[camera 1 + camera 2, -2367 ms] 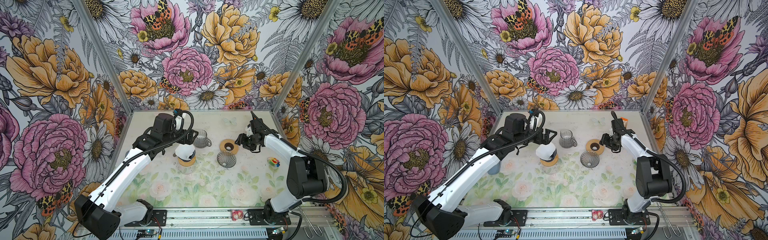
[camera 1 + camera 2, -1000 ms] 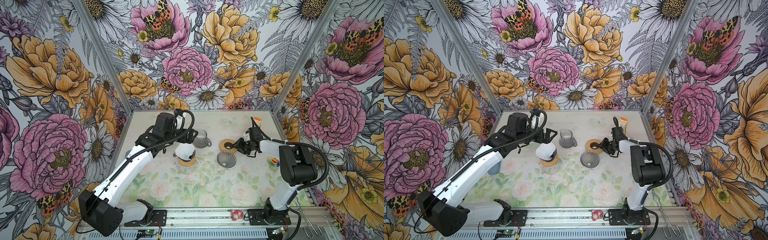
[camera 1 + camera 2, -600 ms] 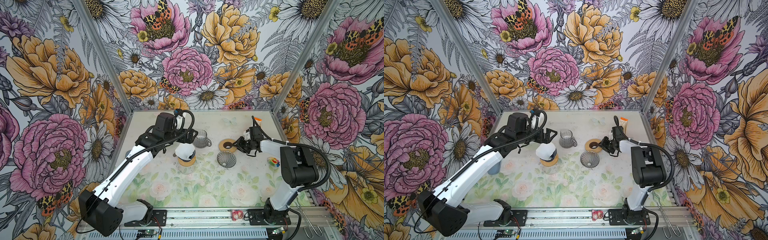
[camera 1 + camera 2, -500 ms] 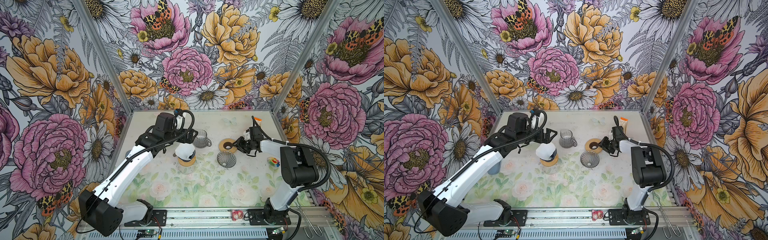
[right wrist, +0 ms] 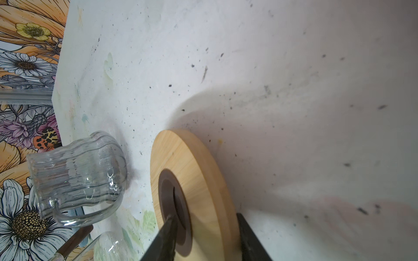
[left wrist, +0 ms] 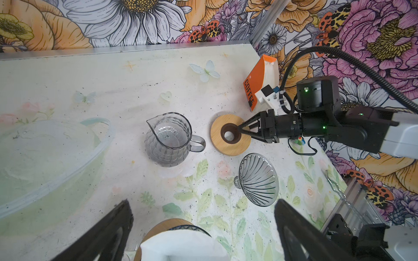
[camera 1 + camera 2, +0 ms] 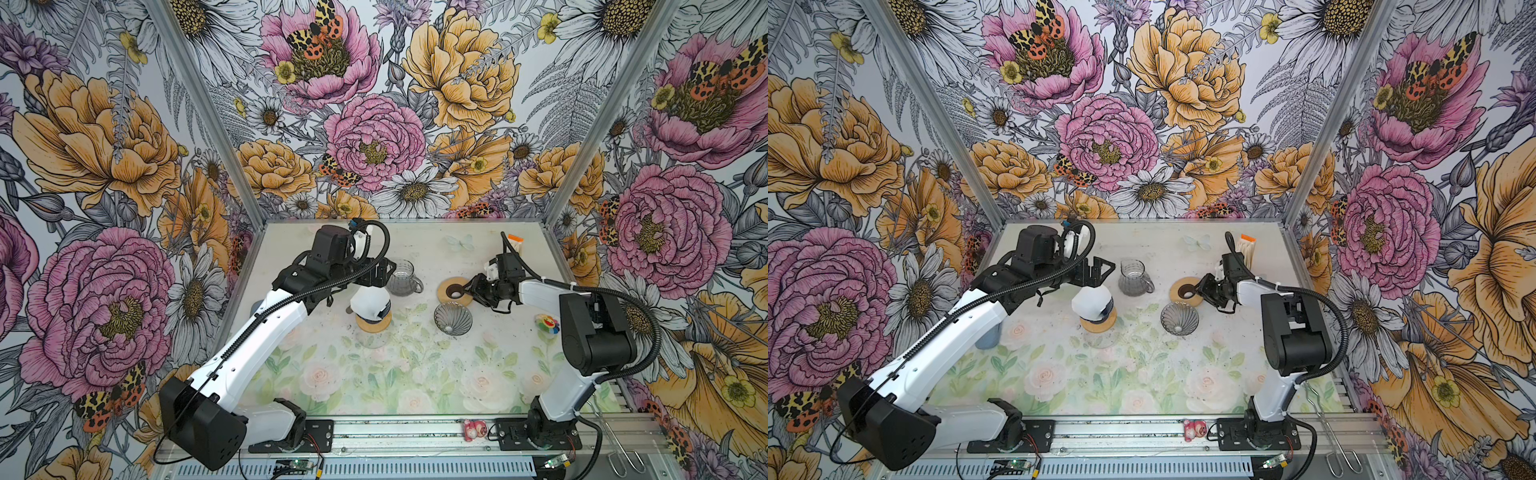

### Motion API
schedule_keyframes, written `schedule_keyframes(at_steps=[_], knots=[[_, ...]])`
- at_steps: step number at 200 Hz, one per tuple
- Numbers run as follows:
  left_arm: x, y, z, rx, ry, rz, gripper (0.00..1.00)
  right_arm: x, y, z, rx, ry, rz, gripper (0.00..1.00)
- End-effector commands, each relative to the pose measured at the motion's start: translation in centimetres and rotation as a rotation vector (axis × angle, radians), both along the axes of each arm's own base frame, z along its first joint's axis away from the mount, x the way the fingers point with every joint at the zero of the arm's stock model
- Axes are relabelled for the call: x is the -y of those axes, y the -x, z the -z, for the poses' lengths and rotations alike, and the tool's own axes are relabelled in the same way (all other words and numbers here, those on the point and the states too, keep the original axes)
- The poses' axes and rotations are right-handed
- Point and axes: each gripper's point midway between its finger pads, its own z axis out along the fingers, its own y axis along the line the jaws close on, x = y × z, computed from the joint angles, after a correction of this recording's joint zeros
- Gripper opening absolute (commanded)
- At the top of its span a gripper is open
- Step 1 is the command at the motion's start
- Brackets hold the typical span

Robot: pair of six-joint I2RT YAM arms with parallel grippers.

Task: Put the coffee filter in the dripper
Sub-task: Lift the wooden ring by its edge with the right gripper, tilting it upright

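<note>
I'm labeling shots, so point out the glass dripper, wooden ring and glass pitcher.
glass dripper (image 6: 260, 177): left wrist view, ribbed inner wall.
wooden ring (image 6: 228, 150): left wrist view, bare wood top.
glass pitcher (image 7: 399, 280): in a top view, body.

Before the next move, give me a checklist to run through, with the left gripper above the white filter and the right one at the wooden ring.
1. Left gripper open above white filter: ok.
2. Filter fully seated in its wood-collared dripper: cannot tell.
3. Right gripper straddling wooden ring, one finger in its hole: ok; firm grip: cannot tell.
4. Glass cone upright: not ok, tipped on its side.
5. Glass pitcher apart from both grippers: ok.
</note>
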Motion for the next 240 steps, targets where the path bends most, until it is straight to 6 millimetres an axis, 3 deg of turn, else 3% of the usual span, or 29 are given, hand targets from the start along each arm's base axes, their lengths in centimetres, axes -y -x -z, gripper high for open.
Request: schedule_keyframes(at_steps=[1,75,202,240], knots=[[0.0,-0.4,-0.8,0.021,0.017,0.000,0.99,-0.8,-1.5,-2.8,0.101,-0.009,-0.033,0.44],[0.0,-0.4,-0.5,0.016,0.008,0.000,0.99,-1.6,-2.1,-4.1,0.159,-0.014,-0.047,0.41],[0.1,-0.5,-0.2,0.003,0.007,-0.004,0.99,-1.6,-3.0,-5.1,0.191,-0.015,-0.037,0.18],[0.2,-0.6,0.0,-0.002,0.005,-0.003,0.99,-1.9,-3.2,-5.2,0.189,-0.028,-0.047,0.16]])
